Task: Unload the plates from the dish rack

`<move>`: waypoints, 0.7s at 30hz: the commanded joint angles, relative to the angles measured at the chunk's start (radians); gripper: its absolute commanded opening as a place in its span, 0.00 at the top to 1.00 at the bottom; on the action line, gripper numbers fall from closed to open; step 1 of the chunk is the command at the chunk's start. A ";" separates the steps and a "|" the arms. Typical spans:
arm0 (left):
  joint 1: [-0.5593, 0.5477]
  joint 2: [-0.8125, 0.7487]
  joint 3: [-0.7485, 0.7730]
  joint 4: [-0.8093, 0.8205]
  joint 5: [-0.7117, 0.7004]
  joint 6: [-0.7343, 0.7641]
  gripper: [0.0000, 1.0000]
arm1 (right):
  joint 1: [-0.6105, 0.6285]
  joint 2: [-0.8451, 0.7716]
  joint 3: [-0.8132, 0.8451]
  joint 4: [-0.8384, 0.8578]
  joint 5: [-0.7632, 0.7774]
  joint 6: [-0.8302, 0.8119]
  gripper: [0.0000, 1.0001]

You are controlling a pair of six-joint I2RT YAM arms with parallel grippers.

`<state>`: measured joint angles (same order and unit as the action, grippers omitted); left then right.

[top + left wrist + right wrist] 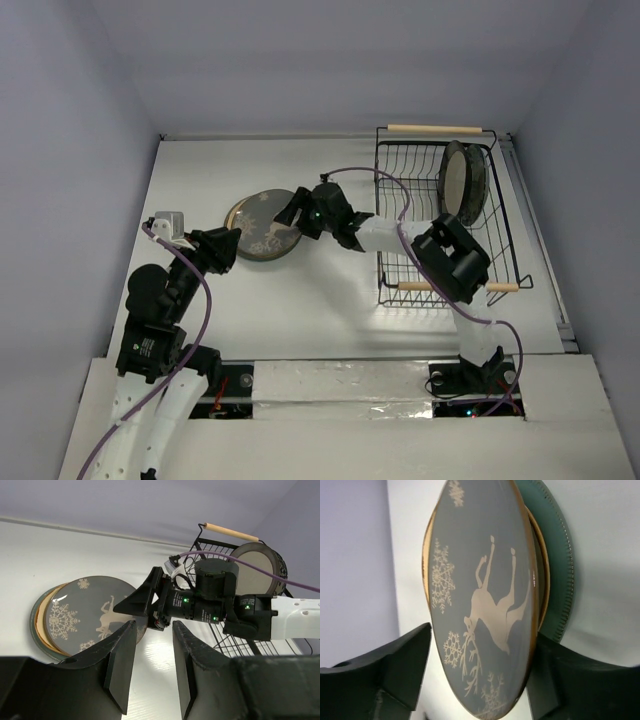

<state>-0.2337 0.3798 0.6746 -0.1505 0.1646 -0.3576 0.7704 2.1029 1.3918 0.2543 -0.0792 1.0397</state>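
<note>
A brown-grey plate with a white reindeer drawing (262, 228) lies on top of a stack left of centre, over a teal plate (36, 630); a tan rim shows between them. My right gripper (293, 214) is open, its jaws either side of the reindeer plate's near edge (480, 580), with a gap at one finger. My left gripper (153, 625) is open and empty, just in front of the stack (228, 246). The black wire dish rack (400, 165) stands at the right with a dark-rimmed beige plate (460, 182) and a dark patterned one upright in it.
The rack's wooden handles are at its far end (433, 128) and near end (503, 287). My right arm (385, 235) stretches from the rack's front across the table middle. Walls close the table at the left, back and right.
</note>
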 commanded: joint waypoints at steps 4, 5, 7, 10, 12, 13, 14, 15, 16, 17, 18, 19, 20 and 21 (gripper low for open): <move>0.007 -0.002 0.023 0.040 0.010 0.002 0.68 | 0.026 -0.070 0.119 -0.191 0.073 -0.226 0.14; 0.007 -0.002 0.023 0.039 0.009 0.002 0.68 | 0.026 -0.072 0.125 -0.217 0.073 -0.251 0.14; 0.007 -0.005 0.023 0.037 0.006 0.002 0.68 | 0.035 -0.072 0.165 -0.292 0.119 -0.312 0.12; 0.007 -0.007 0.023 0.035 0.004 0.000 0.68 | 0.035 -0.086 0.182 -0.388 0.162 -0.374 0.10; 0.007 -0.007 0.023 0.035 0.006 0.000 0.68 | 0.035 -0.110 0.177 -0.437 0.182 -0.415 0.10; 0.007 -0.009 0.023 0.037 0.004 0.002 0.68 | 0.035 -0.121 0.168 -0.469 0.199 -0.428 0.10; 0.007 -0.007 0.023 0.037 0.006 0.000 0.68 | 0.035 -0.132 0.164 -0.484 0.212 -0.444 0.10; 0.007 -0.007 0.023 0.037 0.006 0.000 0.68 | 0.035 -0.164 0.158 -0.496 0.228 -0.473 0.10; 0.007 -0.007 0.023 0.035 0.007 0.000 0.68 | 0.035 -0.182 0.147 -0.507 0.258 -0.489 0.11; 0.007 -0.005 0.023 0.037 0.006 0.000 0.68 | 0.035 -0.205 0.126 -0.533 0.281 -0.501 0.12; 0.007 -0.007 0.022 0.038 0.007 0.000 0.68 | 0.035 -0.231 0.112 -0.540 0.307 -0.521 0.13; 0.007 -0.007 0.022 0.037 0.007 0.000 0.68 | 0.035 -0.298 0.096 -0.543 0.364 -0.532 0.16; 0.007 -0.007 0.022 0.038 0.007 -0.001 0.68 | 0.035 -0.335 0.079 -0.555 0.396 -0.544 0.29; 0.007 -0.005 0.022 0.039 0.007 -0.001 0.68 | 0.035 -0.375 0.050 -0.564 0.439 -0.564 0.41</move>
<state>-0.2337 0.3775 0.6746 -0.1509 0.1642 -0.3580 0.8001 1.8790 1.4734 -0.2695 0.2020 0.5610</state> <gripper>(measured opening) 0.316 0.676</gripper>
